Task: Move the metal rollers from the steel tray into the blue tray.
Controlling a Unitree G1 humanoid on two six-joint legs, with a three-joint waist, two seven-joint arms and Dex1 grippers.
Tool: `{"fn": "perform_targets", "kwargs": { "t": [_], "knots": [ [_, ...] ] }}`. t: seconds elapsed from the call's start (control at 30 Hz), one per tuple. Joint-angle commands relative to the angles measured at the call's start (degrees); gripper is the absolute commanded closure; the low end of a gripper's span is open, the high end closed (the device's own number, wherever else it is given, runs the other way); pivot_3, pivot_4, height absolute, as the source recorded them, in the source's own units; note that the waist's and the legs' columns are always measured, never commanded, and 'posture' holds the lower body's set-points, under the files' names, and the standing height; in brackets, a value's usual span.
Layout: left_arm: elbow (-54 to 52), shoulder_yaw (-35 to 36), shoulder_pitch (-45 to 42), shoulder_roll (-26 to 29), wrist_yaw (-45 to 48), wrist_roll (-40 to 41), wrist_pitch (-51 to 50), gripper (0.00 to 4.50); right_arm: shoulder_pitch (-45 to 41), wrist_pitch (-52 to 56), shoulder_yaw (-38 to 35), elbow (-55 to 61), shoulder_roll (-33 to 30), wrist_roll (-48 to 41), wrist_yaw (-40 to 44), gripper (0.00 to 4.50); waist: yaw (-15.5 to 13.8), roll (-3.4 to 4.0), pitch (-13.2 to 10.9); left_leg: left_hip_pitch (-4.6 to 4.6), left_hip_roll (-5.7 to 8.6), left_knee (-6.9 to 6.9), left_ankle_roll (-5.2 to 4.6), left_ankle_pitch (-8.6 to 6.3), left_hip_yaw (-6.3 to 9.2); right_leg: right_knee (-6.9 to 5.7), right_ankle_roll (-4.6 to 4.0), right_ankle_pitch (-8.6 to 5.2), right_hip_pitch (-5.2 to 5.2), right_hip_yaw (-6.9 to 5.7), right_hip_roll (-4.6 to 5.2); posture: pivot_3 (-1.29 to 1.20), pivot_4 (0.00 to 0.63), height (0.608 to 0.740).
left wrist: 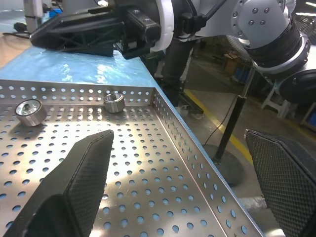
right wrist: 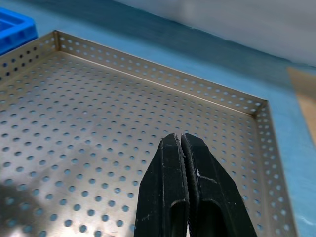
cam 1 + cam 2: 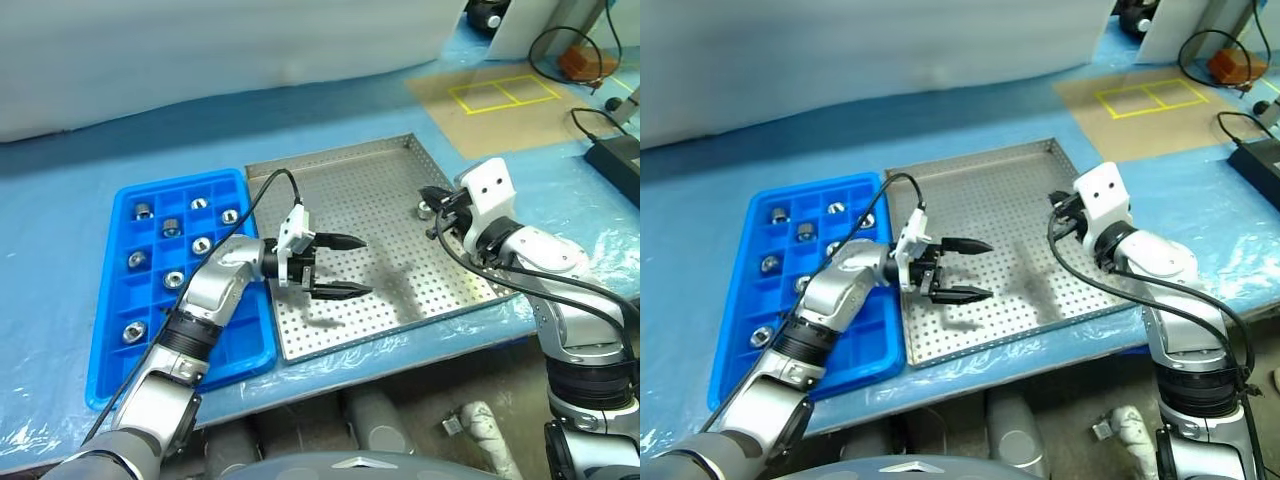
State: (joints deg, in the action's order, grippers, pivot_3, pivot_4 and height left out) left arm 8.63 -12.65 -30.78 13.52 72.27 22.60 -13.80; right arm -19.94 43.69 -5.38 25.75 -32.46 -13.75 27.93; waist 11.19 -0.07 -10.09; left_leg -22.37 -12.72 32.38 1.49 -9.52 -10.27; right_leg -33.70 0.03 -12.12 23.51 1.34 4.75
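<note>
Bright, even overhead light; soft shadows and glare on the steel tray [image 3: 380, 210].

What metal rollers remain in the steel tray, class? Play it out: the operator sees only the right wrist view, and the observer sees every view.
Observer: Two metal rollers lie near one rim of the steel tray.
Operator: Where is the left end effector?
Observer: The left end effector hovers open above the steel tray.
Operator: Is anything in the blue tray?
Observer: Several delivered rollers sit in separate compartments of the blue tray.
</note>
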Motion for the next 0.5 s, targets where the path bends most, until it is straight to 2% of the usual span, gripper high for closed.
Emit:
{"fn": "perform_targets", "kwargs": {
  "t": [0.03, 0.2, 0.23, 0.3, 0.5],
  "knots": [
    [-2.91, 1.23, -0.12, 0.04, -0.87, 1.74, -0.46, 0.00, -3.05, 0.36, 0.05, 1.31, -0.77, -1.10, 0.67, 4.47, -0.63, 0.02, -0.01, 0.08, 0.02, 0.02, 0.13, -0.08, -0.01, -0.01, 0.00, 0.00, -0.09, 0.01, 0.05, -0.49, 0.150, 0.740],
    [-2.11, 1.16, -0.72, 0.14, -1.29, 1.54, 0.18, 0.00, -6.59, -6.70, 3.10, -11.98, -2.49, 3.01, 2.58, 4.47, -1.22, 0.02, -0.01, 0.34, 0.06, 0.08, 0.16, -0.08, -0.03, -0.05, 0.00, 0.00, -0.31, 0.02, 0.21, -0.48, 0.150, 0.740],
    [-2.02, 1.16, -0.78, 0.09, -1.39, 1.52, 0.26, 0.00, -7.48, -9.75, 3.28, -16.53, -2.75, 4.15, 2.68, 4.29, -1.26, 0.01, -0.01, 0.32, 0.06, 0.11, 0.16, -0.08, -0.03, -0.06, 0.00, 0.00, -0.31, 0.02, 0.23, -0.48, 0.150, 0.740],
    [-1.96, 1.18, -0.83, 0.01, -1.58, 1.53, 0.32, 0.00, -9.96, -15.70, 3.46, -26.10, -2.50, 5.97, 2.40, 3.90, -1.33, 0.02, -0.01, 0.28, 0.13, 0.12, 0.15, -0.08, -0.03, -0.06, 0.00, 0.00, -0.30, 0.02, 0.27, -0.47, 0.150, 0.740],
    [-2.73, 1.45, -0.38, 0.52, -2.05, 1.66, 0.11, 0.00, -17.88, -23.76, 4.81, -43.37, -0.32, 9.77, 0.48, 1.84, -1.18, 0.02, -0.01, 0.11, 0.24, 0.14, -0.12, -0.01, -0.04, -0.06, -0.01, 0.00, -0.18, 0.02, 0.27, -0.44, 0.150, 0.740]
  ]
}}
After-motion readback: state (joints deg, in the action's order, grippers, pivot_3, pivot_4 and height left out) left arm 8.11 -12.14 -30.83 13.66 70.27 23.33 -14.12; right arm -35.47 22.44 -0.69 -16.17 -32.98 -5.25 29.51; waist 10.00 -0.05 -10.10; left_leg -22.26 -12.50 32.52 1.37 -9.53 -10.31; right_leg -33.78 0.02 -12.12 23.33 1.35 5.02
